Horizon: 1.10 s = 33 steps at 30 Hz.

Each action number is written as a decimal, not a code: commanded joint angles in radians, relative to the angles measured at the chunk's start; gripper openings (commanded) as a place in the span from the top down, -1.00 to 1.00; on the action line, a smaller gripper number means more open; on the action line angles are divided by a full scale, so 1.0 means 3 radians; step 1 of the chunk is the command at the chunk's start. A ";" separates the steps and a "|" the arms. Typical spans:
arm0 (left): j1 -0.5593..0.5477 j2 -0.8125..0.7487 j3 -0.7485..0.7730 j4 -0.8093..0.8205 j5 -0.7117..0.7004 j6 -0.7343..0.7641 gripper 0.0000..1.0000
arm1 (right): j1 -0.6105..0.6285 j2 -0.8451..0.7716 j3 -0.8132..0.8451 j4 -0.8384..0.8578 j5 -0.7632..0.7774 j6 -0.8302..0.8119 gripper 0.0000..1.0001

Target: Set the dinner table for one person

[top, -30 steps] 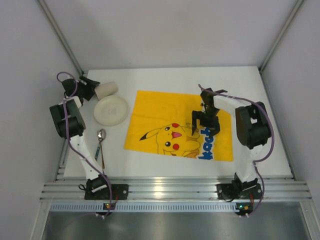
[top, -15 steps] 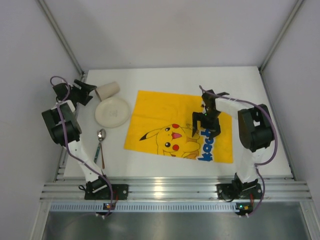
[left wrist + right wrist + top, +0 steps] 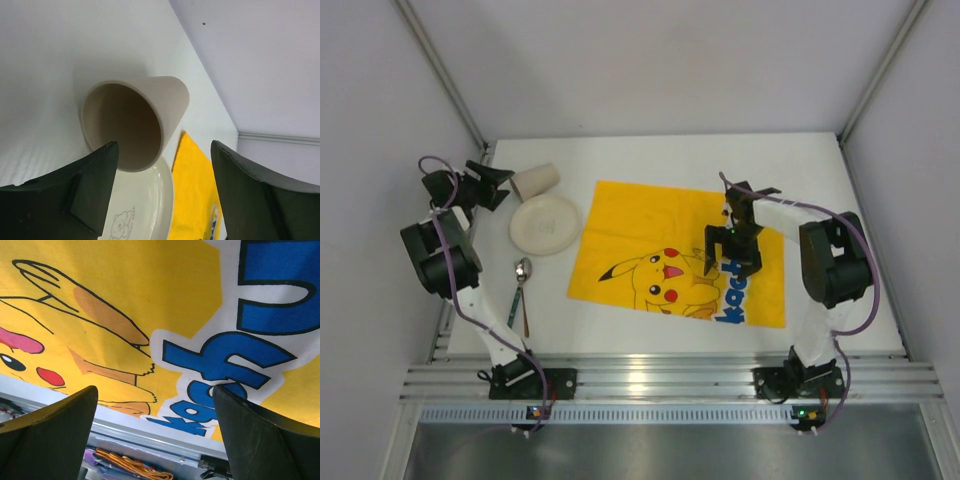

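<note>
White table [image 3: 840,300] with the yellow mat [image 3: 640,215] at its middle, bare tabletop showing on every side of the mat. Far left of the mat: left gripper [image 3: 506,187], jaws apart and empty, facing the mouth of a cup [image 3: 536,181] lying on its side. Plate [image 3: 544,222] just beside the mat's left edge; spoon [image 3: 520,283] off its near-left corner. Over the mat's right part: right gripper [image 3: 731,266], jaws wide, holding nothing.
</note>
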 commanded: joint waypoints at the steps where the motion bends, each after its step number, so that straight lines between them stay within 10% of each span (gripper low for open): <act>1: -0.0101 0.0147 0.0049 0.0621 0.0196 -0.0466 -0.58 | 0.0023 0.0218 -0.0249 0.0329 0.0009 -0.0091 -0.99; 7: -0.0367 0.0648 0.0484 0.1292 0.0349 -0.1035 -0.36 | 0.0023 0.0187 -0.0274 0.0370 0.0070 -0.0076 -0.99; 14: -0.0526 0.0557 0.0699 0.0710 0.0206 -0.0694 1.00 | -0.0033 0.0381 0.0170 0.0222 0.0377 -0.0290 -1.00; 26: -0.0674 -0.0516 0.0535 -0.1550 -0.0331 0.0861 1.00 | -0.0079 0.1015 0.1704 -0.0146 0.0888 -0.0531 -0.99; 33: -0.0807 -0.1182 0.0020 -0.1572 -0.0489 0.0861 1.00 | -0.0084 0.0562 0.1082 -0.0147 0.0827 -0.0444 -1.00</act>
